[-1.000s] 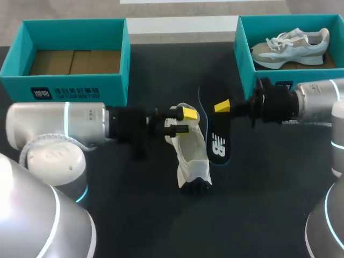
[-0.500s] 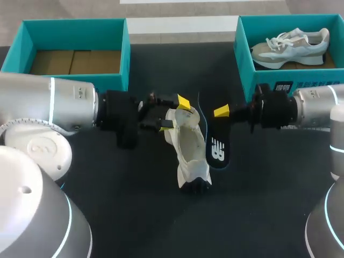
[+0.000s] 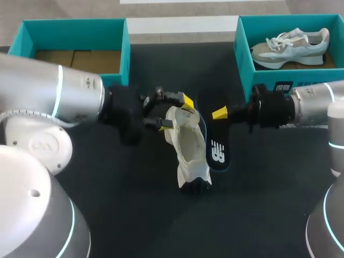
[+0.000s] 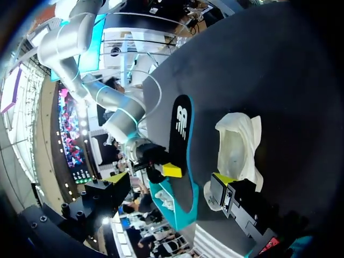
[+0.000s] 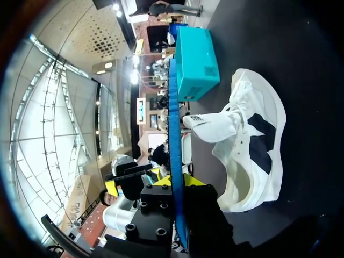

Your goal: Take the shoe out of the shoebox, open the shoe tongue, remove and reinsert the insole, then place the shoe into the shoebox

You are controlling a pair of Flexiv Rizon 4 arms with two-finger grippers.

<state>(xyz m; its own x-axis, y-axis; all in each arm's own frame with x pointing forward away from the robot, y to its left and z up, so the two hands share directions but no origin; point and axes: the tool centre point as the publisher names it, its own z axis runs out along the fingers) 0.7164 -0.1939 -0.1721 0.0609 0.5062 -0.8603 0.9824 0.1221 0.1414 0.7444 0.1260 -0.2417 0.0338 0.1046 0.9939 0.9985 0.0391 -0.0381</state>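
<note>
Comparing with one second earlier, the left arm's silver body sits higher and further back, while the white fabric shoe (image 3: 191, 150) lies unmoved on the dark matte table (image 3: 134, 215). The left gripper (image 3: 177, 113) is at the shoe's tongue, fingers wide apart, one yellow tip against the rim, holding nothing. The right gripper (image 3: 220, 113) is clamped on the flat black blue-edged insole (image 3: 217, 149), which is held about level in the air beside the shoe.

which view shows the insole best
Left wrist view: the insole shows face-on, nearly its whole length and logo visible. Head view shows mainly its logo end beside the shoe. Right wrist view sees it edge-on, a thin blue line between the right pincer tips.
</note>
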